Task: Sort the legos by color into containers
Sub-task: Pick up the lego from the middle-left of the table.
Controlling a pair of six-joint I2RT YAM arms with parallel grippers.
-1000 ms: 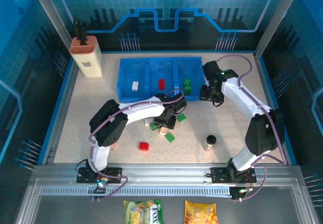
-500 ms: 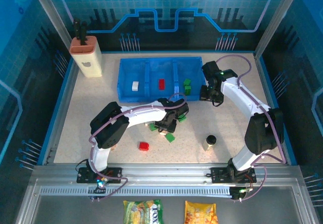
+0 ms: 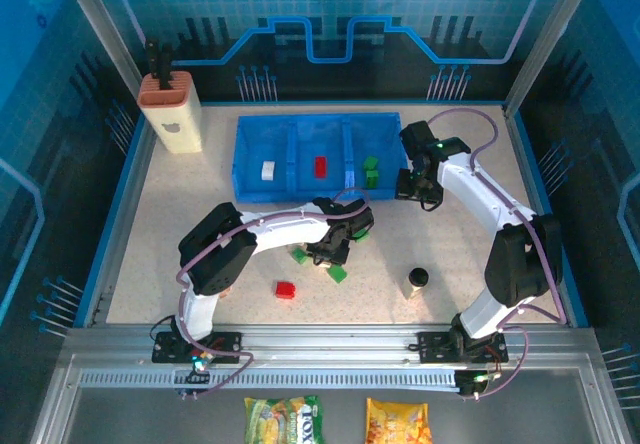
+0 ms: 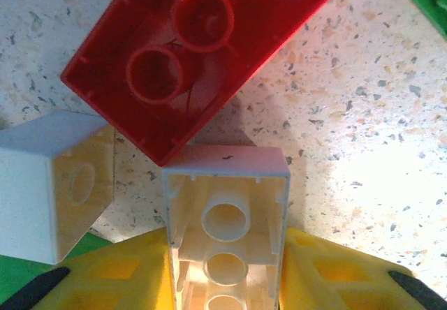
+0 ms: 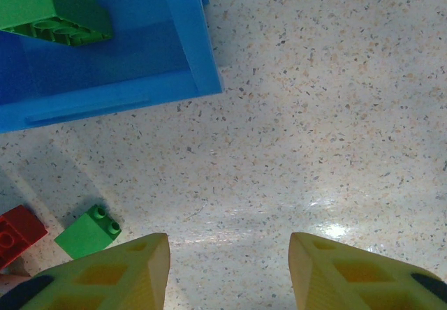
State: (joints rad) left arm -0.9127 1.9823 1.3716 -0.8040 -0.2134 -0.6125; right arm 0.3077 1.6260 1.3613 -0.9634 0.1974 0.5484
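Cream plastic shows between the yellow fingers [image 4: 105, 282] of the left gripper [image 4: 225, 261]: a small hollow cream lego brick [image 4: 227, 205], underside facing the camera. Both fingers press against its long sides, and the grip is still closing on it. Whether it rests on the speckled table [image 4: 377, 149] or is lifted off it, I cannot tell. At 12 o'clock from it, just beside its far edge, lies an upturned red lego brick [image 4: 195, 52]. A tilted white lego brick [image 4: 49, 191] sits at 9 o'clock.

From above, the left gripper [image 3: 335, 246] is near the table's middle. The shallow translucent blue plastic tray [image 3: 318, 124] is at 12 o'clock from it. Its left compartment holds a white piece [image 3: 267, 170], the middle one a red piece [image 3: 320, 166] and the right one green pieces [image 3: 371, 169]. Loose on the table are a square green brick [image 3: 339, 273] at 6 o'clock of the gripper, a second green brick [image 3: 300, 254] at 9 o'clock and a small red brick [image 3: 286, 289] at 7 o'clock. A small dark-capped bottle [image 3: 416, 282] stands at 4 o'clock.

The right gripper [image 3: 412, 186] hangs just off the tray's right end. Its wrist view shows its jaws [image 5: 227, 275] spread apart over bare table. The tray's corner [image 5: 195, 45] is at 11 o'clock there.
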